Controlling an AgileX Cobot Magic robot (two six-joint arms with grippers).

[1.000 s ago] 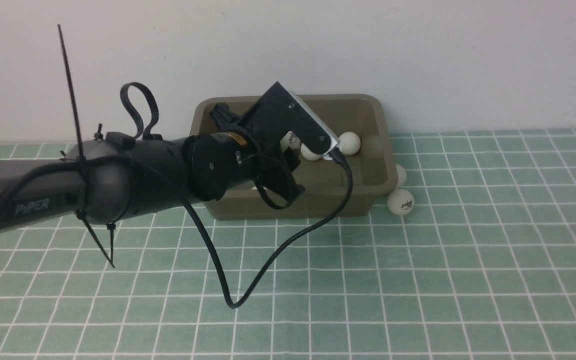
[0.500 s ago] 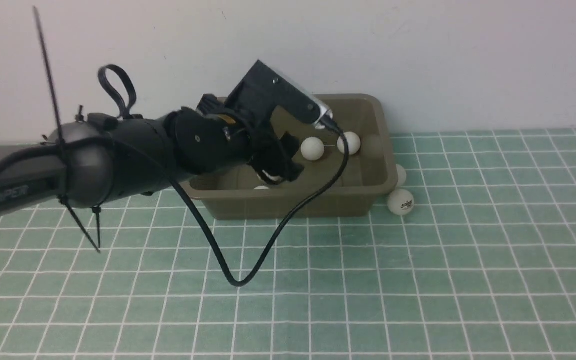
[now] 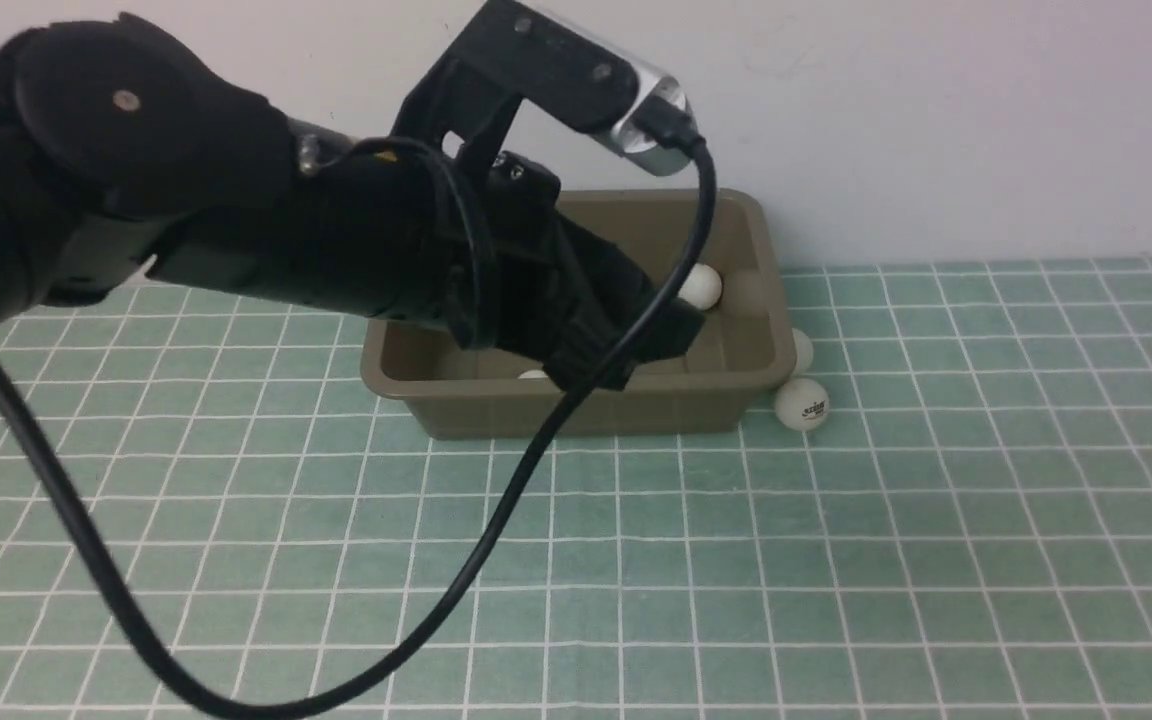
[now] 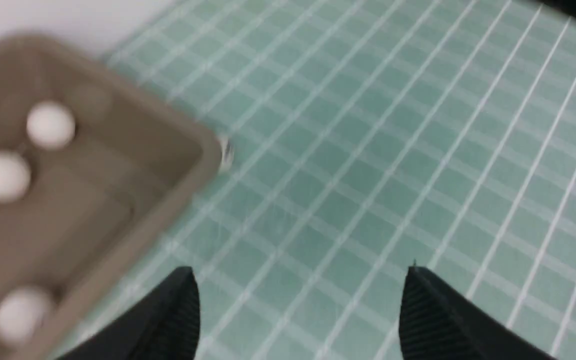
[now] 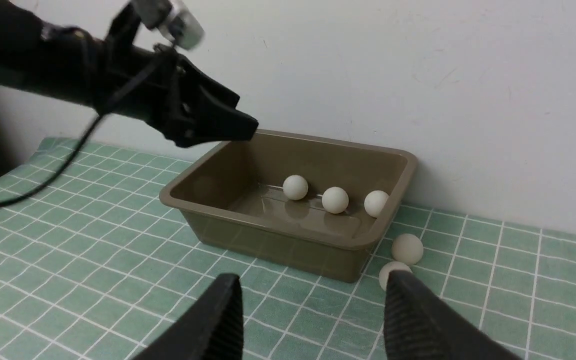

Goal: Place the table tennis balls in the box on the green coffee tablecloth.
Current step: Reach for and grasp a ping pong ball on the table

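Lifted since a second ago, the left arm now stands higher over the box. Its left end effector is released, fingers spread wide and empty above the box's near rim. From the front, the arm hides most of the box's inside, leaving one whole ball and a sliver of another by the near wall. The right wrist view clears that up: three plain white matte balls sit in a row inside the olive-brown box, and two more lie on the checked green tablecloth just outside its right end. Only the front view shows the dark logo on the nearer outside ball. The right end effector is unclenched and empty, on the box's near side.
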